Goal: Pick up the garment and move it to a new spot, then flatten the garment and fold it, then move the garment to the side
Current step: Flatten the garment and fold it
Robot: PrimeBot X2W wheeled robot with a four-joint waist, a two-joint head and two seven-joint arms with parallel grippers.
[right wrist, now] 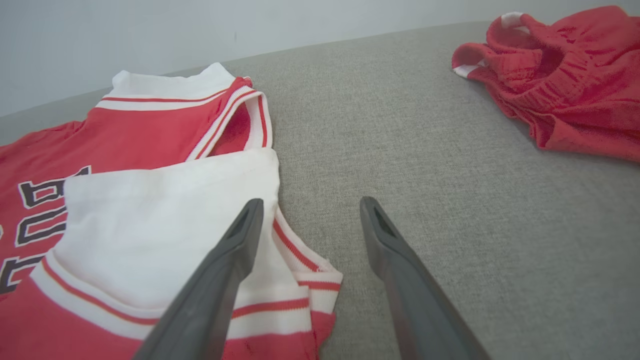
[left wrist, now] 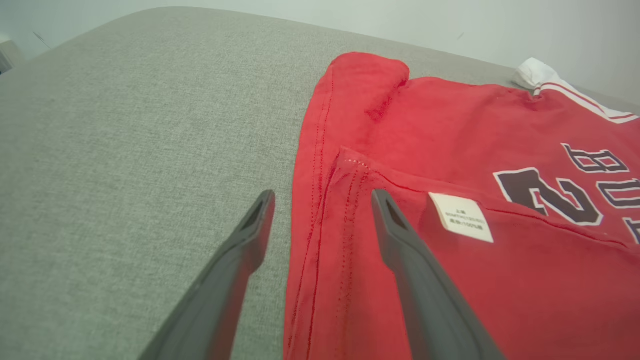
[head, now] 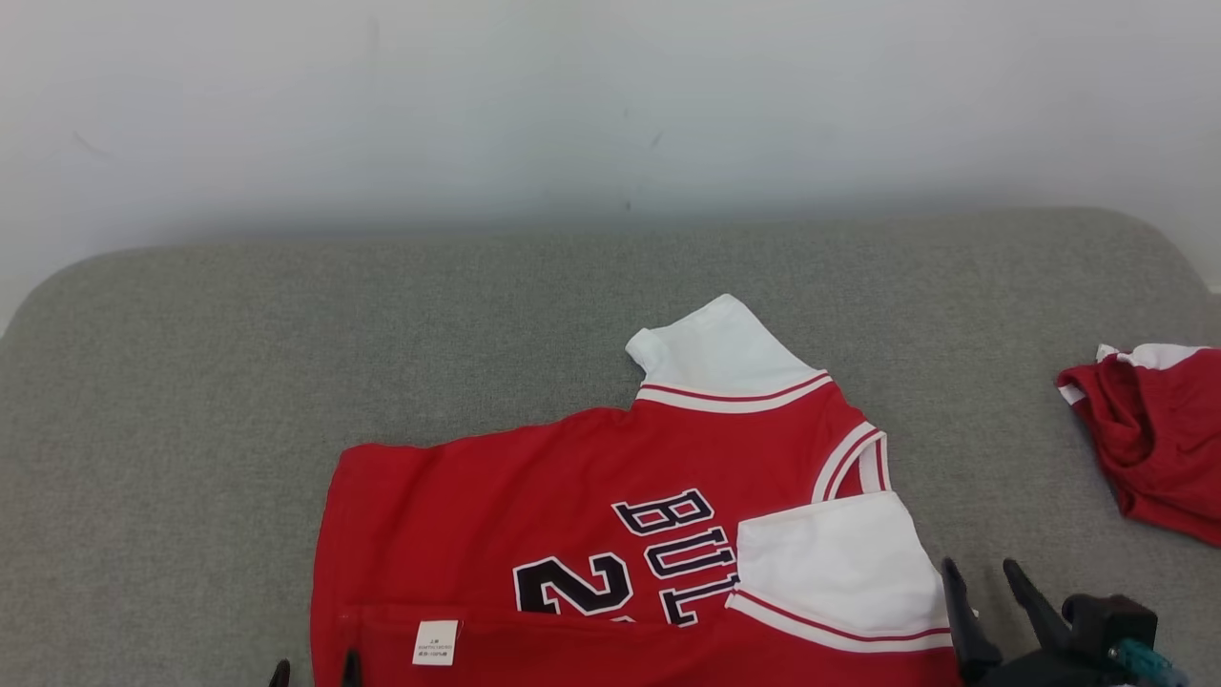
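The garment (head: 572, 487), a red jersey with white sleeves and black lettering, lies flat on the grey cushion, its near part folded over so that a white label (head: 436, 642) shows. My left gripper (head: 313, 675) stands open at the jersey's left edge (left wrist: 320, 220), one finger over grey fabric and the other over the red cloth. At the jersey's right edge my right gripper (head: 987, 587) is open and straddles the folded white sleeve's trim (right wrist: 300, 250). Neither gripper holds anything.
A darker red garment with white edging (head: 1159, 429) lies crumpled at the cushion's right end (right wrist: 560, 75). Bare grey cushion (head: 191, 382) stretches to the left and behind the jersey. A pale wall rises at the back.
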